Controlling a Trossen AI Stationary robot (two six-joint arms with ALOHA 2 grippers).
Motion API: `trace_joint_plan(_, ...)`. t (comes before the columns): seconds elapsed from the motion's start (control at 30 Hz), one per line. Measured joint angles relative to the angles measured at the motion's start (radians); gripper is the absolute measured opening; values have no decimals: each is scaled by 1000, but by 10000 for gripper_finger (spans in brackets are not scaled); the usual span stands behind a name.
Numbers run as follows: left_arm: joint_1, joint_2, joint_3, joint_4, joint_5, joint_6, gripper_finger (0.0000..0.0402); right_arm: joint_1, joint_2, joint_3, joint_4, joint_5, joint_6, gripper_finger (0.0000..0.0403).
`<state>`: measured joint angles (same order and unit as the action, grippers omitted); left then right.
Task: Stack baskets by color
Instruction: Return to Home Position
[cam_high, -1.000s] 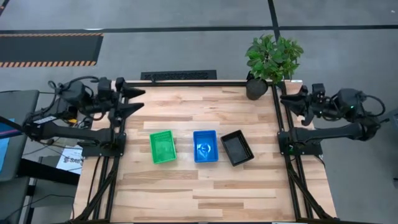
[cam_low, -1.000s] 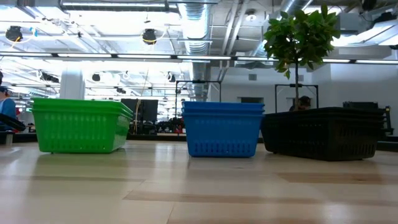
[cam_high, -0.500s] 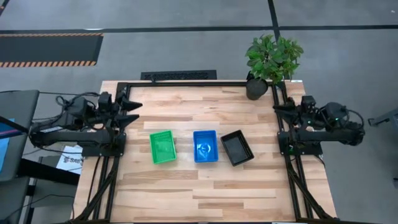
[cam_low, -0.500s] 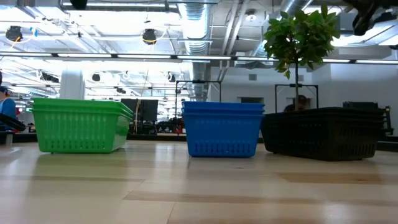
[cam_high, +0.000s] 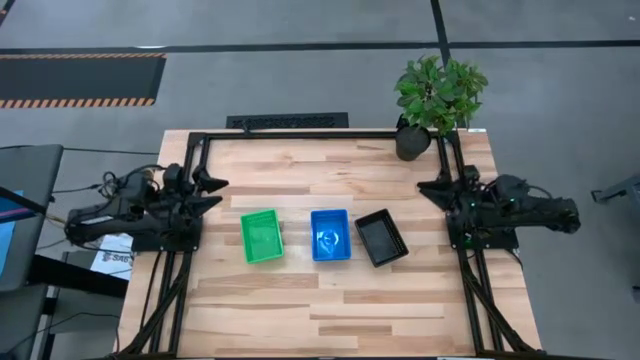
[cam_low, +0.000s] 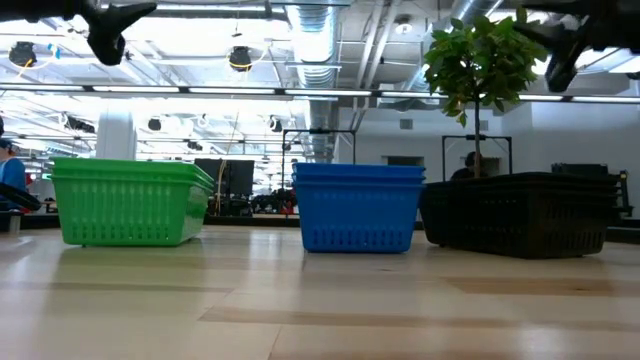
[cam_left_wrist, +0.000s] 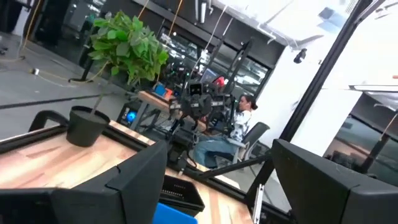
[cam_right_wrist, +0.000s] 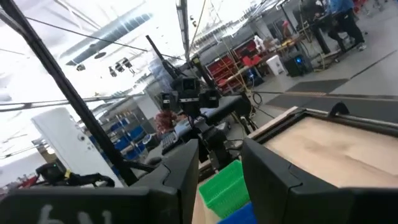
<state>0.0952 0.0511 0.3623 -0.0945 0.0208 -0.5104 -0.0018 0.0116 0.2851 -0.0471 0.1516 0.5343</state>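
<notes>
Three stacks of nested baskets rest on their bases in a row at mid-table: green, blue and black, the black one turned askew. My left gripper hovers open at the table's left edge, well clear of the green stack. My right gripper hovers open at the right edge, apart from the black stack. Both point roughly level toward the middle, with nothing between their fingers.
A potted green plant stands at the far right corner. A black frame rail runs along the far edge and both sides. Bare wood lies in front of the baskets. People sit at desks in the room beyond.
Both arms have folded down at their bases, and both grippers have sunk toward the table, coming into the top of the low view. Neither has opened or shut. The three stacks have stayed where they were.
</notes>
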Motion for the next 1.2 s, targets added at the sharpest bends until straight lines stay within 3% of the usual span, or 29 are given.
trace_joint_plan(0.1,0,-52,-27,-8,0,10,278,25,0,-80,118,-1,-8,142)
trace_joint_plan(0.27,0,-36,-39,-51,0,33,278,81,0,-188,240,0,-12,146)
trace_joint_plan(0.7,0,-48,-57,-173,-33,129,278,127,1,-277,262,18,-108,146)
trace_joint_plan(0.8,0,-47,-111,-136,-30,110,278,127,1,-277,250,18,-125,149)
trace_joint_plan(1.07,0,-47,-344,179,26,71,278,127,1,-278,233,18,-125,148)
trace_joint_plan(1.2,-1,-40,-350,121,-31,78,278,127,1,-278,203,18,-125,146)
